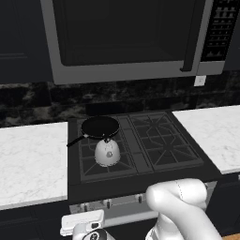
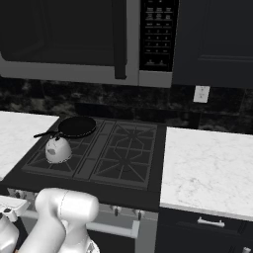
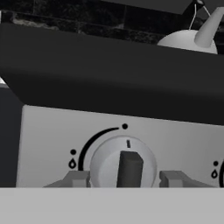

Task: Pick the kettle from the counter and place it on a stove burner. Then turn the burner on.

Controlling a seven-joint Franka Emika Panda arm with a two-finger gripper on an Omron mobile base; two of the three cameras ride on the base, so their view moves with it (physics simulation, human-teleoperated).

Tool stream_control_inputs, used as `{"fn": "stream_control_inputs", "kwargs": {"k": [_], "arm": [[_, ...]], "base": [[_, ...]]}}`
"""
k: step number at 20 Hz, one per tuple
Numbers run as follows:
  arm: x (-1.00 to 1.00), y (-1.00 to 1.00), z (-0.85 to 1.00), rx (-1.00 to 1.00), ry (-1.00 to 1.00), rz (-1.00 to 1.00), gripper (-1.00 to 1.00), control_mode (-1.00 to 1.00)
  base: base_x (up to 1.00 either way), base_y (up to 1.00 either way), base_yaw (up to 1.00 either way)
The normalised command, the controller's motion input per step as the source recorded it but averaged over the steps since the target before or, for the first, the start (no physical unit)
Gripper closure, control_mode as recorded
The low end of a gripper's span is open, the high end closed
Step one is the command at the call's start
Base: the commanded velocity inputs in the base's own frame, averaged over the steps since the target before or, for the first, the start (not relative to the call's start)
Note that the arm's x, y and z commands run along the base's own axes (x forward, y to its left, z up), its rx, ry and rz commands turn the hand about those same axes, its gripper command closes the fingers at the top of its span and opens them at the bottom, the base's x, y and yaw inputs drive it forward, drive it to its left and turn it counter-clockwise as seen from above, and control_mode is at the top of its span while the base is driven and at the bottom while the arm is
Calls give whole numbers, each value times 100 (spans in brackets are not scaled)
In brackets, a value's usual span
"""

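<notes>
Gripper (image 3: pixel 121 179) spread either side of a stove knob (image 3: pixel 124 165), knob bar upright, mark pointing at the top dot. Kettle (image 1: pixel 107 152) upright on front-left stove burner (image 1: pixel 108 161), just before the frying pan (image 1: pixel 100 127); spout direction unclear. Bench (image 1: pixel 30 157) flanks the stove.

One kettle (image 1: pixel 107 152), one pan (image 1: pixel 99 127), four burners (image 1: pixel 161 143), one microwave (image 1: pixel 126 37), two counters (image 1: pixel 30 159), one outlet (image 1: pixel 200 80)
</notes>
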Motion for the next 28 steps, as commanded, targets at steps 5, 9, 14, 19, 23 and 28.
{"fn": "stream_control_inputs", "kwargs": {"k": [5, 9, 14, 19, 23, 28], "arm": [[6, 0, 0, -4, 0, 4, 100, -100], [3, 0, 3, -10, 0, 8, 100, -100], [3, 0, 12, -11, 0, 8, 100, -100], [8, 0, 26, -11, 0, 9, 100, -100], [21, 9, 38, -14, 3, 8, 100, -100], [36, 28, 51, -21, 7, 6, 100, -100]], "base": [[0, 0, 0], [0, 0, 0], [0, 0, 0], [0, 0, 0], [0, 0, 0], [0, 0, 0]]}}
